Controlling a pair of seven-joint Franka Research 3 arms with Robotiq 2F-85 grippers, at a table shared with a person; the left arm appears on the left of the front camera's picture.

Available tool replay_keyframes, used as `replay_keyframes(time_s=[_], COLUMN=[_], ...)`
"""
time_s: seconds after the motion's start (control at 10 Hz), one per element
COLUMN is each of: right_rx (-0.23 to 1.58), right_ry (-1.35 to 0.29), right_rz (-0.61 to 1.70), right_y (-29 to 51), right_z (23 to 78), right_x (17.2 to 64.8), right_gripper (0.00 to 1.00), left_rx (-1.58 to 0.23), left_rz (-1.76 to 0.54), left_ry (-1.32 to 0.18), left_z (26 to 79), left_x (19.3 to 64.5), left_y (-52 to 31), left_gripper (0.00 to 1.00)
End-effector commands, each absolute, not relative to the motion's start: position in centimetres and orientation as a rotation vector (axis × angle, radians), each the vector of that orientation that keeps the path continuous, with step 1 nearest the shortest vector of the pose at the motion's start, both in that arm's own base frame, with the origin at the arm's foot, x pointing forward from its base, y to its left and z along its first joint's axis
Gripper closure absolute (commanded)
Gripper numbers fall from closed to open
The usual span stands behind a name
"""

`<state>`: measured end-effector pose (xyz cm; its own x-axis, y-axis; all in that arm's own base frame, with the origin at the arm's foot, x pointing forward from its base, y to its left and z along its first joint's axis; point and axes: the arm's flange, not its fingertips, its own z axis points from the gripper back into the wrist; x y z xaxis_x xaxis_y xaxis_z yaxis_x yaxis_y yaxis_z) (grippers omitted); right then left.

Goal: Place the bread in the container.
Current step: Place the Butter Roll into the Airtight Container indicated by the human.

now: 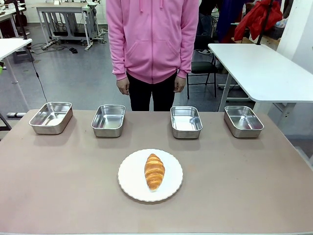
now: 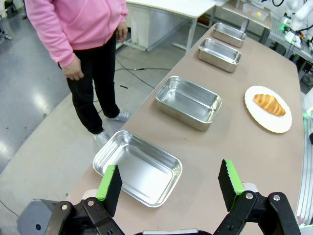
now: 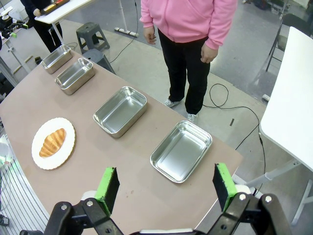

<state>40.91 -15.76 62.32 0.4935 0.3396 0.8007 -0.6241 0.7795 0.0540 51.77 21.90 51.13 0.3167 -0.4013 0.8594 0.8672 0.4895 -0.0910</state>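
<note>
Grey glossy floor [image 1: 73,73] — white tables [image 1: 264,68], black cables [image 3: 230,98] trailing across.

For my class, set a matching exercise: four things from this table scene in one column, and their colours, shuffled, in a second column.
Things
1. bread
2. plate
3. leftmost pan
4. left fingers' pads

Colours
A. green
B. shiny silver
C. golden-brown
D. white

Pairs: 1-C; 2-D; 3-B; 4-A

Lab or workshop, white worktables [image 1: 264,68], metal-framed benches [image 1: 63,19] behind, cable-strewn grey floor [image 1: 78,78]
</note>
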Motion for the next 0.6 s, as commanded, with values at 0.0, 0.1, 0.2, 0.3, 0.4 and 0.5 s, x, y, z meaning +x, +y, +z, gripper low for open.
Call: replay_keyframes(time_s=[0.0,0.1,0.2,0.3,0.4,0.5], right_rx=[0.368,0.368,0.368,0.368,0.368,0.368], right_ry=[-0.900,-0.900,-0.900,-0.900,-0.900,-0.900], right_rz=[0.616,0.616,0.616,0.616,0.616,0.616], right_y=[-15.76,-15.76,-15.76,-15.76,-15.76,-15.76], right_z=[62.43,62.43,62.43,62.43,62.43,62.43], right_x=[41.12,41.12,41.12,41.12,41.12,41.12], right_gripper=[0.00,0.00,0.00,0.00,0.00,0.00], left_rx=[-0.616,-0.616,-0.616,-0.616,-0.616,-0.616], left_rz=[-0.924,-0.924,-0.924,-0.924,-0.924,-0.924], left_ry=[-0.897,-0.897,-0.897,-0.897,-0.897,-0.897], left_z=[51.21,51.21,51.21,51.21,51.21,51.21], left_x=[51.59,51.59,51.59,51.59,51.59,51.59], left_y=[21.81,21.81,21.81,21.81,21.81,21.81], left_gripper=[0.00,0.00,0.00,0.00,0.00,0.00])
